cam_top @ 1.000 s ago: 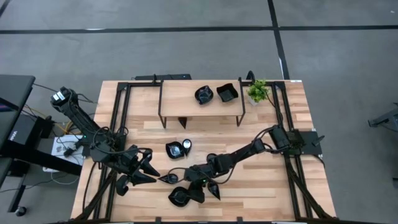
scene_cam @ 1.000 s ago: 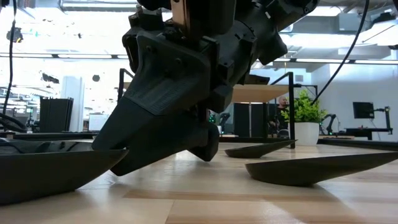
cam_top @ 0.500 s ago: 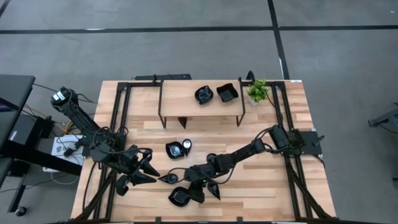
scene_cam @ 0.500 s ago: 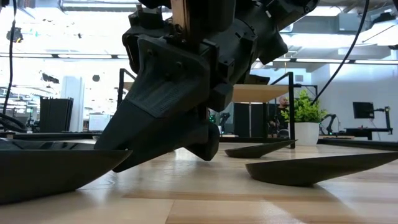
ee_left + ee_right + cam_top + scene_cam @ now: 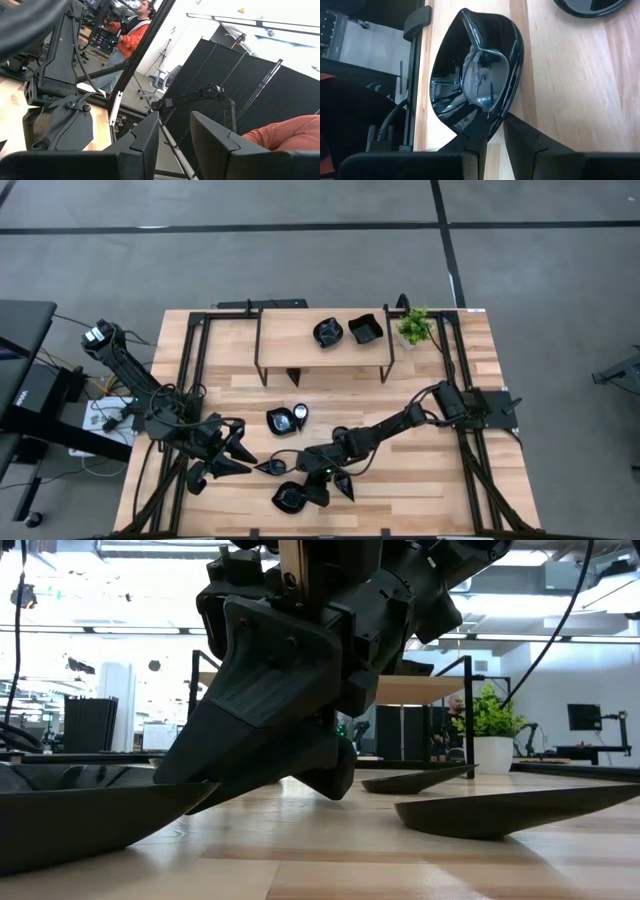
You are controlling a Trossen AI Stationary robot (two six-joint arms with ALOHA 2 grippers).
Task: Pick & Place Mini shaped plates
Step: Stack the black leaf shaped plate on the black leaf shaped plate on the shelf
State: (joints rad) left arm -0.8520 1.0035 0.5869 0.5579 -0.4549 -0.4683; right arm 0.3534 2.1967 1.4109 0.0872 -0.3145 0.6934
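Observation:
A glossy black leaf-shaped mini plate [image 5: 475,75] lies near the table's front edge [image 5: 288,498], resting on its underside [image 5: 80,815]. My right gripper [image 5: 492,131] reaches down to it [image 5: 304,483], closing on its rim. My left gripper [image 5: 238,452] hangs above the table's left front, open and with nothing between its fingers [image 5: 175,120]. More black plates lie around: a teardrop one [image 5: 343,484], a small one [image 5: 268,468] and a round one [image 5: 280,421]. My right gripper has the plate's rim [image 5: 496,115] at its pointed end between the two fingers. One finger [image 5: 465,142] is over the hollow and the other finger [image 5: 525,140] is outside. The fingers come slanting down from the table's right. The plate stays flat on the table.
A low wooden shelf [image 5: 290,338] at the back carries two black plates [image 5: 328,332] [image 5: 365,329]. A small green potted plant [image 5: 414,326] stands at the back right. Another plate [image 5: 590,6] lies beyond the one at my right gripper. A person shows in the room behind.
My right gripper's fingers have drawn closer together on the plate's rim. The plate has slid a little on the table.

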